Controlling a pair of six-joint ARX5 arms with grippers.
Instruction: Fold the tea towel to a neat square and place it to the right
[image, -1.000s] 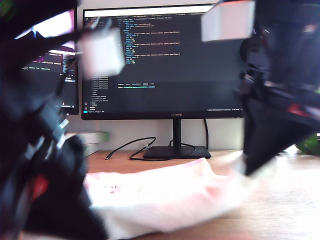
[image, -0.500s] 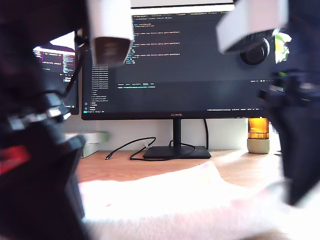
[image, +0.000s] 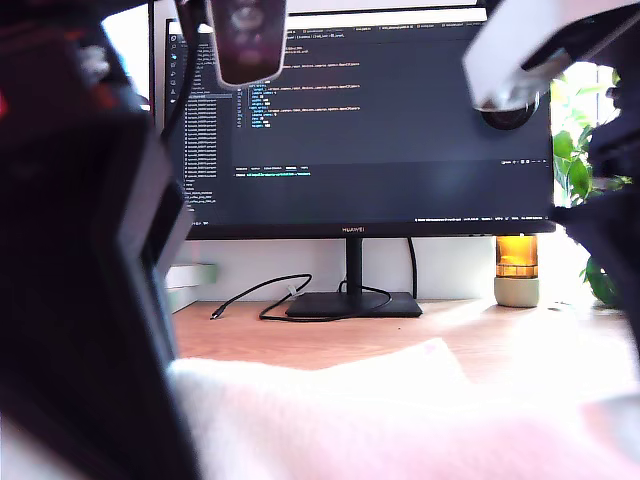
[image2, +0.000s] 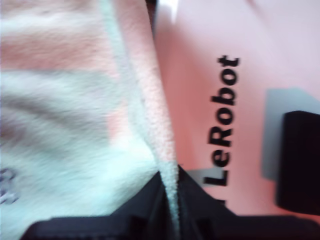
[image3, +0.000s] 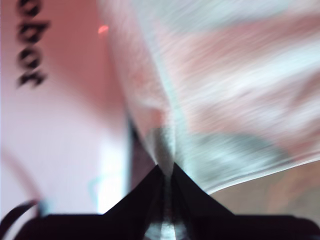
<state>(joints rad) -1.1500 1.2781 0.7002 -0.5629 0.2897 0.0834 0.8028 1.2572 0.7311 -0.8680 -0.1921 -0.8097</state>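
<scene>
Both tools pinch one edge of the towel, mid-fold.

The first tool (image2: 169, 200) is clenched on a hem of the fluffy pastel-checked terry tea towel (image2: 75, 125), and the second tool (image3: 165, 185) is clenched on the same towel's edge. Gripping two points probably keeps that edge straight for an even fold. The towel spreads over the wooden worktop (image: 330, 335) at its near edge, in front of the black monitor (image: 360, 120), above a pink lettered mat (image2: 215, 75).

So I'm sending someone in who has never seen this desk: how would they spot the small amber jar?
Start at the big monitor on the wooden desk. Just past the screen's lower corner on the exterior view's right stands the amber jar, upright near the wall. Its glowing orange top on a pale grey-green base separates it from the leafy green plant beside it.
</scene>
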